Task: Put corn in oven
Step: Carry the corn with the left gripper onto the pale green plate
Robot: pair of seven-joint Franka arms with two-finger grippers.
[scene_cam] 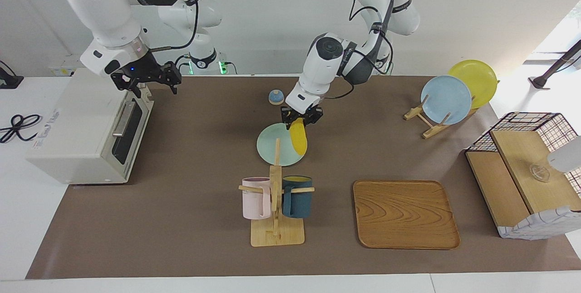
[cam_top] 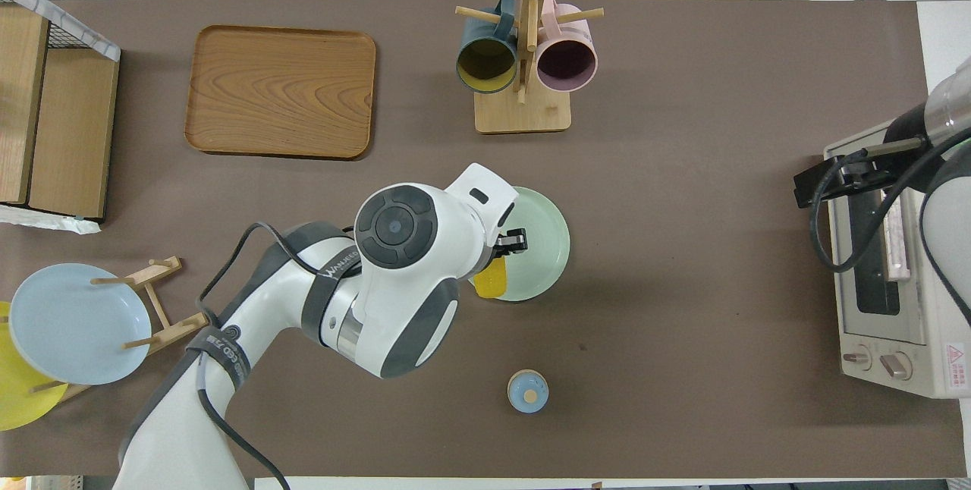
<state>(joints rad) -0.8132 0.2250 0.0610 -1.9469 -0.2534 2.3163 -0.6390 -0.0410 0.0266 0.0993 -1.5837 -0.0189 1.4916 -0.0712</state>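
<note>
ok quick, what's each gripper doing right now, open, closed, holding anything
Left gripper: shut on the corn, in the air over the green plate.
Right gripper: open, empty, waiting over the oven.

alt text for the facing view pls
The left gripper carries the corn in the air above the green plate. The right gripper waits open over the closed oven at the table's end.

I see the smooth bright yellow corn cob (scene_cam: 298, 138) hanging tip-down, airborne; the boxy off-white toaster oven (scene_cam: 86, 132) sits shut at the right arm's end.
</note>
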